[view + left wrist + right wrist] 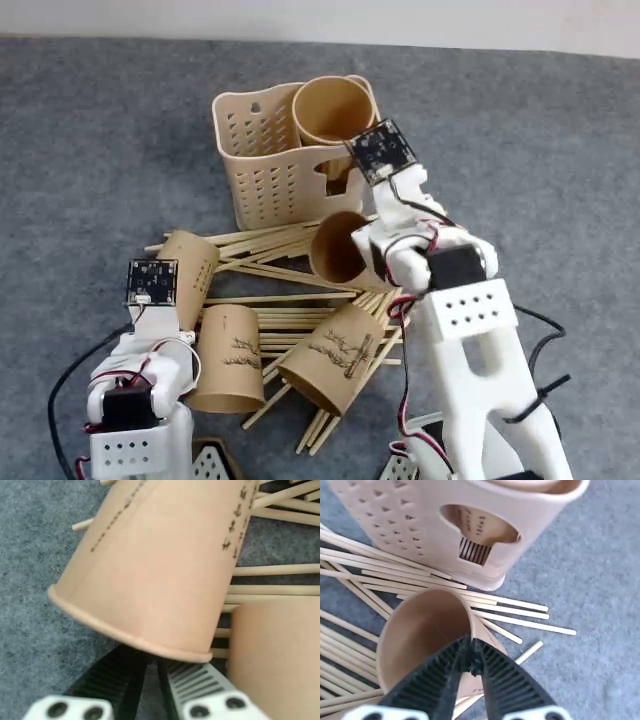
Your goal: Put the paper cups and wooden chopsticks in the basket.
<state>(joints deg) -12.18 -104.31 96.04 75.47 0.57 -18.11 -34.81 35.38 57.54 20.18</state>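
Observation:
The beige slotted basket [262, 160] stands upright at the back with one paper cup [333, 108] inside. My right gripper [470, 655] is shut on the rim of a second cup [422, 630], held tilted just in front of the basket [415, 525]. A third cup [160, 565] lies on its side over my left gripper [151, 666], whose fingers are shut beneath its rim with their tips hidden. Two printed cups [230, 358] [340, 355] lie near the front. Wooden chopsticks [270, 250] are scattered under and between the cups.
Grey carpet [90, 150] covers the table, with free room to the left, right and behind the basket. Several chopsticks [520, 611] lie against the basket's foot. The left arm's base [130, 440] stands at the front left, the right arm's [480, 400] at the front right.

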